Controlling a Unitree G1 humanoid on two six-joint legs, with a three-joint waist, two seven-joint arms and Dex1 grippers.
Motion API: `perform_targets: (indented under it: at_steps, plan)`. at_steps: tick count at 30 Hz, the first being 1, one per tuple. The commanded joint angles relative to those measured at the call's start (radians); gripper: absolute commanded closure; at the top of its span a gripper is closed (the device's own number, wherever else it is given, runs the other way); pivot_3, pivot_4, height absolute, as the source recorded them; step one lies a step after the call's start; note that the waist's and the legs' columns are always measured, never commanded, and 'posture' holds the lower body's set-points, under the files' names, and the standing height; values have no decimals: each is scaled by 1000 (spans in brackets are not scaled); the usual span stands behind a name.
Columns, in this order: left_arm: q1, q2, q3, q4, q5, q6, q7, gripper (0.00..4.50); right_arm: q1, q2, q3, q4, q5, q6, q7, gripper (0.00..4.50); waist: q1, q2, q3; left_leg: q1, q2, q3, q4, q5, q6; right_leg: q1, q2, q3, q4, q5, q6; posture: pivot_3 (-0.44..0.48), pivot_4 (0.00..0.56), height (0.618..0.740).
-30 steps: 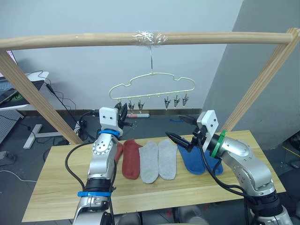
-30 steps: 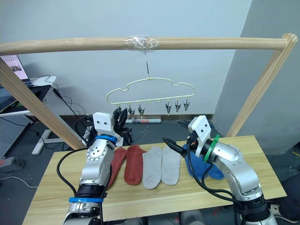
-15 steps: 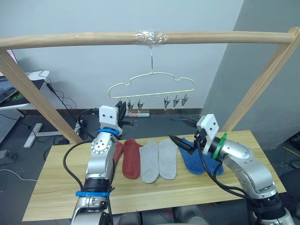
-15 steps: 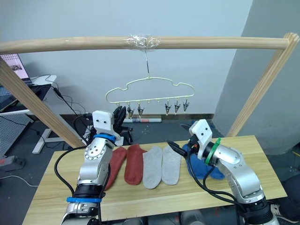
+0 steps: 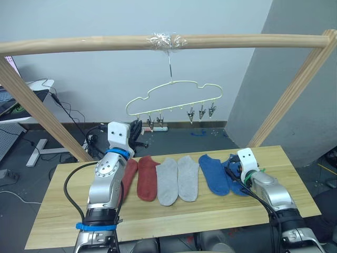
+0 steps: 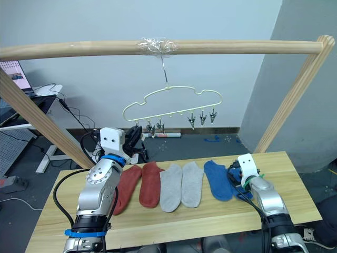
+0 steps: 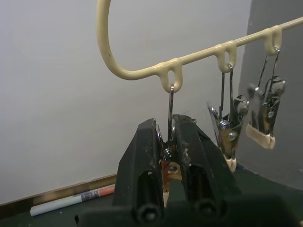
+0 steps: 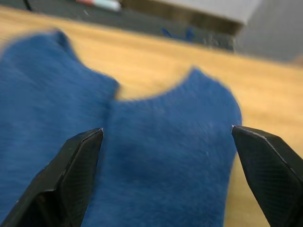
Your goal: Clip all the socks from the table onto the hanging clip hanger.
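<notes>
Right gripper dropped, fingers spread, over the outer blue knit sock.
Left gripper pinched the pale-yellow wire hanger's end clip; socks lay lengthwise front-to-back.

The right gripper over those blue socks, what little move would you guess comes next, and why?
Probably a short drop and then a pinch. The right gripper is open, its fingers spread wide over the far-right blue sock, which lies flat on the table. The left gripper is shut on the end clip of the clip hanger, seemingly waiting for a sock.
</notes>
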State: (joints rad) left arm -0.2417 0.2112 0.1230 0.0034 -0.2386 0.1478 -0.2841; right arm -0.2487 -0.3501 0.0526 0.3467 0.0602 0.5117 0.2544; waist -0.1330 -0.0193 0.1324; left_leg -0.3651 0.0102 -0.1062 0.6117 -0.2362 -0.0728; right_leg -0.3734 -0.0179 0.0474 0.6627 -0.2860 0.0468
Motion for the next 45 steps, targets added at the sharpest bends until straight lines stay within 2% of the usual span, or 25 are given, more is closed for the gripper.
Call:
perform_targets:
  at_steps: [1,4,5,6,12,17,20,21,24,27,31,37,45]
  plan:
    - [26,8,7,-49,-2,16,5,4352,-36,4,-15,99,-14,-31,3,0,1,0,0,0,0,0,0,0,0,0,0,0,0,0,0,-96,114,740]
    - [36,11,7,-60,0,20,4,4352,-48,7,-23,164,-16,-45,-2,0,3,0,0,1,0,0,0,0,0,0,0,0,0,0,0,-90,111,740]
    - [37,12,8,-62,0,22,4,4352,-50,7,-27,183,-17,-49,-6,374,5,0,0,1,0,0,0,0,0,1,0,0,0,0,0,-90,111,740]
    - [38,13,10,-65,0,26,5,4352,-48,10,-41,200,-7,-43,-8,561,7,0,0,2,0,0,0,0,0,2,0,0,0,0,0,-82,107,740]
    - [44,17,17,-77,0,32,10,4352,-15,33,-97,170,40,8,1,2699,22,0,-2,3,0,0,1,0,0,3,0,0,0,1,1,-82,100,740]
    - [51,9,16,-86,-16,55,8,4352,46,12,-70,49,23,22,25,4465,29,0,-3,2,0,0,0,0,0,3,0,0,0,1,1,-75,97,740]
    - [51,13,17,-90,-31,77,-3,4352,85,-8,-53,-46,21,34,52,4465,31,0,-3,2,0,0,0,0,0,2,0,0,0,1,1,-75,94,740]
    - [50,6,36,-97,-74,119,-3,4352,111,-32,-30,-120,5,3,76,4465,31,0,-3,2,0,0,0,0,0,2,0,0,0,1,1,-71,94,740]
    - [35,-25,118,-126,-272,306,15,4352,181,-139,60,-334,-74,-100,153,4465,31,2,-2,1,0,1,0,0,0,1,0,1,0,0,1,-72,96,740]
    - [8,-40,230,-113,-525,530,54,4352,225,-230,118,-531,-117,-201,233,4465,24,3,-1,1,0,1,0,0,0,0,0,1,0,0,1,-80,106,740]
    - [-34,-63,357,-87,-835,713,164,4352,244,-232,167,-708,-47,-243,345,4465,19,0,-1,2,2,-1,0,0,0,1,2,-1,0,0,1,-82,108,740]
    - [-63,-94,420,-73,-1138,780,337,4352,141,-132,232,-713,-15,-304,394,4465,23,-3,1,1,1,0,0,0,-1,1,1,0,-1,0,1,-76,109,740]
    - [-41,-93,375,-100,-1255,758,416,4352,26,-71,281,-628,-50,-440,441,4465,45,-3,2,1,1,-1,0,0,-1,0,1,-1,-1,0,1,-64,113,740]
